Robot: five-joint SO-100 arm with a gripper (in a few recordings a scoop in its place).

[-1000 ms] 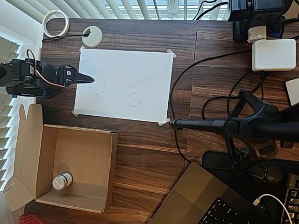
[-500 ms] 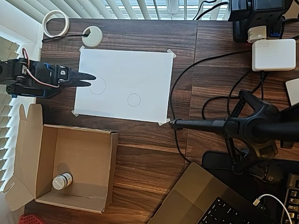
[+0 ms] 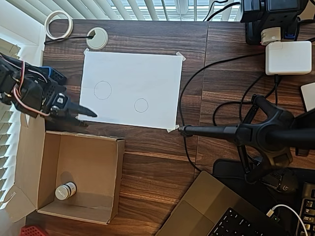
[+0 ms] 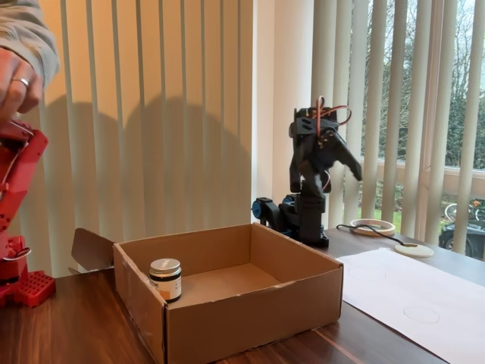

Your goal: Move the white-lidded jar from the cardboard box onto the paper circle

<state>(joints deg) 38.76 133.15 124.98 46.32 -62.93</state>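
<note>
gripper (image 3: 87,114): raised above the table near the lower left corner of the white sheet (image 3: 147,73), jaws part open, holding nothing | white-lidded jar (image 3: 65,191): upright inside the cardboard box (image 3: 93,152), near its left wall | paper circle (image 3: 141,105): bare, well apart from the box

- The desk (image 3: 157,162) is dark brown wood with a streaked grain pattern.
- The cardboard box (image 3: 81,147) is plain brown, inside and outside.
- The white-lidded jar (image 4: 166,278) has a pale grey-white lid, dark glass and a light label.
- The white sheet (image 3: 142,73) is plain white; the paper circle (image 3: 141,104) is a thin grey outline on it.
- The hand (image 3: 83,117) is black, with red and orange wires on the arm behind.
- The tape ring (image 3: 58,24) is off-white.
</note>
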